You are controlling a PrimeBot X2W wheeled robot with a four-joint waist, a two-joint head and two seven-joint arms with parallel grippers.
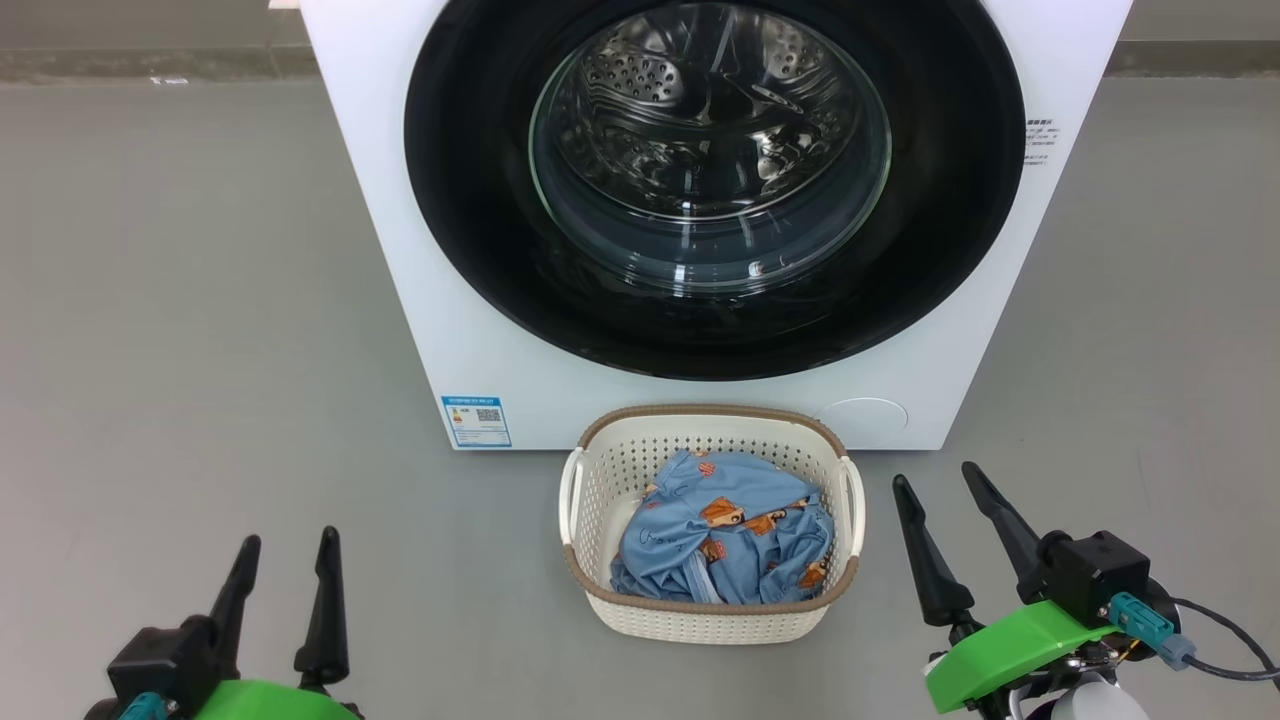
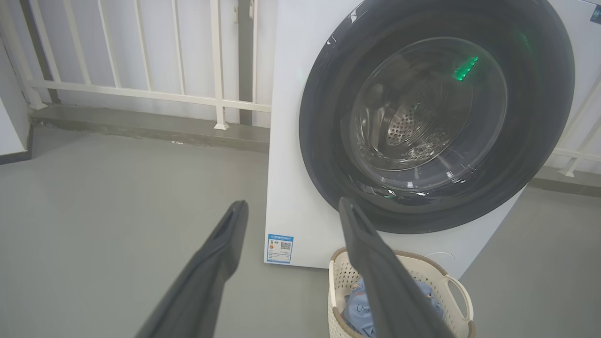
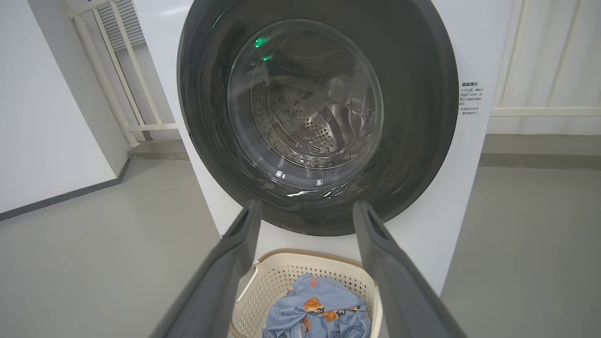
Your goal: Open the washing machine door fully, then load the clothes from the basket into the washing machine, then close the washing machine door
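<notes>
The white washing machine [image 1: 380, 150] [image 2: 300, 141] [image 3: 450, 197] stands ahead with its round black-rimmed door [image 1: 940, 200] [image 2: 324, 117] [image 3: 422, 117] lying flush against the front; the steel drum shows through the glass. On the floor just before it sits the cream basket [image 1: 700, 620] [image 2: 436, 272] [image 3: 281, 277] holding the light blue clothes [image 1: 725, 545] [image 2: 357, 310] [image 3: 314, 312]. My left gripper [image 1: 288, 540] [image 2: 291, 206] hovers open at the lower left. To the basket's right, my right gripper [image 1: 935, 480] [image 3: 305, 206] is open too. Both are empty.
Grey floor [image 1: 200, 350] spreads on both sides of the machine. A white railing [image 2: 141, 89] and a low kerb run behind it, and a white wall [image 3: 51, 117] stands off to the left. A blue label [image 1: 476, 420] is stuck low on the machine's front.
</notes>
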